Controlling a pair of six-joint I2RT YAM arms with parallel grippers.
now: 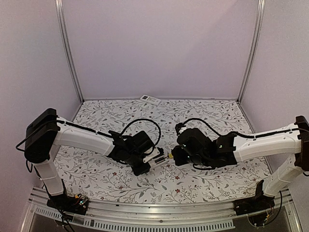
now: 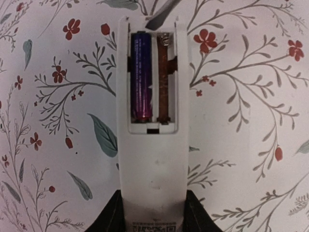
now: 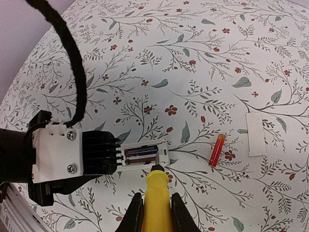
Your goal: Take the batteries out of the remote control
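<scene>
My left gripper (image 1: pixel 149 162) is shut on the slim white remote control (image 2: pixel 152 159), held back side up on the table with its battery compartment open. A dark purple battery (image 2: pixel 141 77) lies in one slot. The slot beside it (image 2: pixel 164 79) looks brown and empty. My right gripper (image 3: pixel 155 208) is shut on a yellow-handled screwdriver (image 3: pixel 155 193), whose tip (image 3: pixel 157 163) is at the far end of the compartment and also shows in the left wrist view (image 2: pixel 159 19). A reddish battery (image 3: pixel 217 150) lies on the table to the right of the remote (image 3: pixel 145 155).
A small white rectangular cover (image 3: pixel 255 134) lies on the floral tablecloth beyond the reddish battery. A broader white remote (image 1: pixel 150 99) lies at the back edge by the wall. Metal posts (image 1: pixel 67 48) stand at the back corners. Both arms meet mid-table.
</scene>
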